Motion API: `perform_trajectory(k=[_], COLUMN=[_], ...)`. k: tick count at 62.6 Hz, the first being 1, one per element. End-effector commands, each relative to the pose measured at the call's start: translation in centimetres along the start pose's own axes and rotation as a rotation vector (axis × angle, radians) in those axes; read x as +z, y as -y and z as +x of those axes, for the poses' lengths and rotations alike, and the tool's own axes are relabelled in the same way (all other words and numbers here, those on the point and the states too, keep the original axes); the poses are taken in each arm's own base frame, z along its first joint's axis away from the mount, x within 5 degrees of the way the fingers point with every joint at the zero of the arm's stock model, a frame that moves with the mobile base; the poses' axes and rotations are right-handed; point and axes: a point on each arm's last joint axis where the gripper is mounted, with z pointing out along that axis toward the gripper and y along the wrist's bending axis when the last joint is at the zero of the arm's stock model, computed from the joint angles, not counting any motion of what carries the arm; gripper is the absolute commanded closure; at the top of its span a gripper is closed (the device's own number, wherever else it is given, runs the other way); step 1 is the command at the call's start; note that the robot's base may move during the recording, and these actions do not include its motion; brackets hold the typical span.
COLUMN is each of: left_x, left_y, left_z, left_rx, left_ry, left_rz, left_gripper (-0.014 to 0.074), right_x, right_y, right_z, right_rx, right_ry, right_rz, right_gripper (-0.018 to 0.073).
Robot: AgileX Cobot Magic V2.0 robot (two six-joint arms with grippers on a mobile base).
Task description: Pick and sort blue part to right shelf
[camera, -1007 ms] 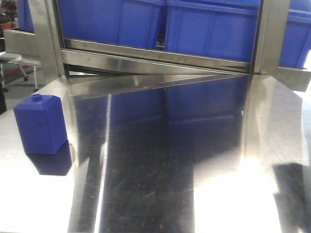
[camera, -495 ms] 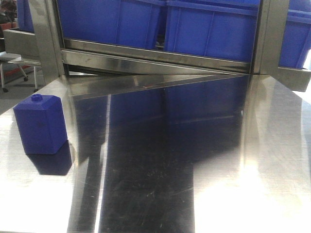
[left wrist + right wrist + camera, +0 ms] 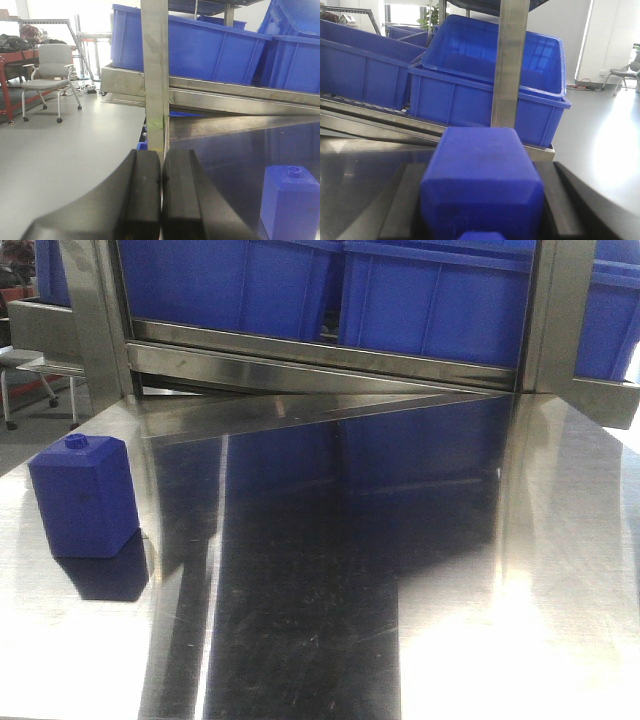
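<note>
This looks like a factory or warehouse floor. Straight ahead of the right pincer (image 3: 482, 172) stands a steel rack (image 3: 509, 65) whose sloping rails carry big blue plastic bins (image 3: 485, 75), and a scratched steel table (image 3: 300, 620) runs from below the pincer up to the rack. Off to the left of the left pincer (image 3: 161, 162) are open grey floor (image 3: 75, 150), a wheeled office chair (image 3: 50, 65) and a red-framed bench (image 3: 8, 95) piled with bags.

Look to the lower centre of the left wrist frame: the left gripper (image 3: 161, 162) has two matte black fingers (image 3: 142, 195) with smooth, rounded edges. The right gripper (image 3: 482, 172) shows flat, dark fingers (image 3: 557, 200) along the bottom edge.
</note>
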Motion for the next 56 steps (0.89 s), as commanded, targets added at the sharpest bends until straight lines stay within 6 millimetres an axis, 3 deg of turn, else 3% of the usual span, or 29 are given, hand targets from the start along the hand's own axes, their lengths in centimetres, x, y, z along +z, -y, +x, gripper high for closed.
perform_trajectory(k=[1, 56], left_x=[-0.17, -0.09], left_y=[0.06, 0.05], left_z=[-0.14, -0.51], left_rx=[-0.015, -0.031], left_ry=[0.085, 0.09], left_rz=[0.008, 0.009], left_gripper=[0.0473, 0.0473], right_x=[-0.1, -0.1], right_y=[0.05, 0.05], right_z=[-1.69, -1.68], right_rx=[-0.015, -0.015], right_ry=[0.108, 0.107], right_rz=[0.008, 0.008], right_gripper=[0.0137, 0.0137])
